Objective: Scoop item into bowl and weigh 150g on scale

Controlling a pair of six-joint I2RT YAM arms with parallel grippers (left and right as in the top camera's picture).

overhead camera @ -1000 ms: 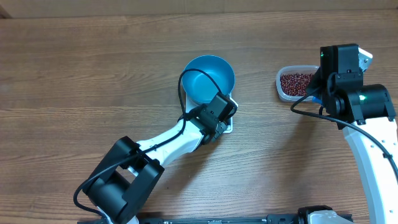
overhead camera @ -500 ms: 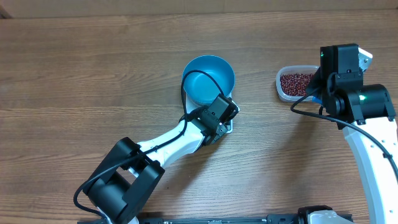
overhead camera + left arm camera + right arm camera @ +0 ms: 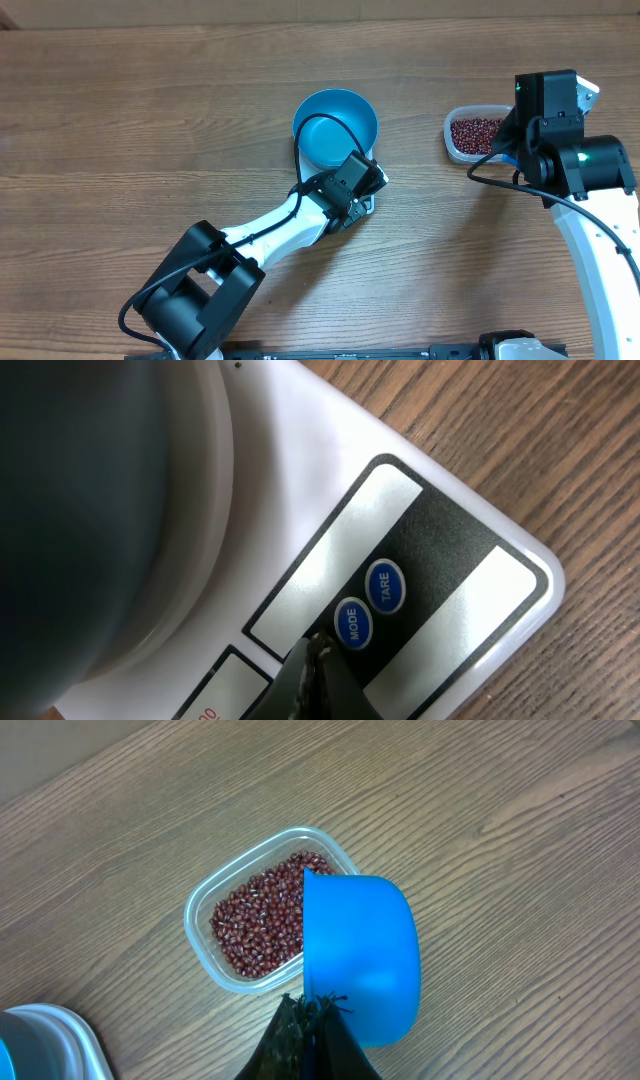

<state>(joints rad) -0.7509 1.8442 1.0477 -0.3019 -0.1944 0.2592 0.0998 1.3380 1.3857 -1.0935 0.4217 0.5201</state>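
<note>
— What moved?
— Left gripper [image 3: 312, 652] barely moved. It's pinched shut on nothing, tips at the scale [image 3: 470, 585] front corner; bowl [image 3: 335, 128] sits on it.
— Right?
— Right gripper [image 3: 315, 1007] clamps scoop [image 3: 360, 960] beside beans [image 3: 258, 920]; table [image 3: 150, 120] open around.

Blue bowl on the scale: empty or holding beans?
Empty: the bowl shows a bare blue inside; the beans lie in the clear tub.

A wooden table [image 3: 150, 120] carries a white scale [image 3: 300, 420] near its middle, with a clear tub [image 3: 449, 130] at two o'clock.

Bowl [image 3: 335, 128] on scale [image 3: 330, 450]; beans [image 3: 476, 131] in tub [image 3: 452, 146], right
</note>
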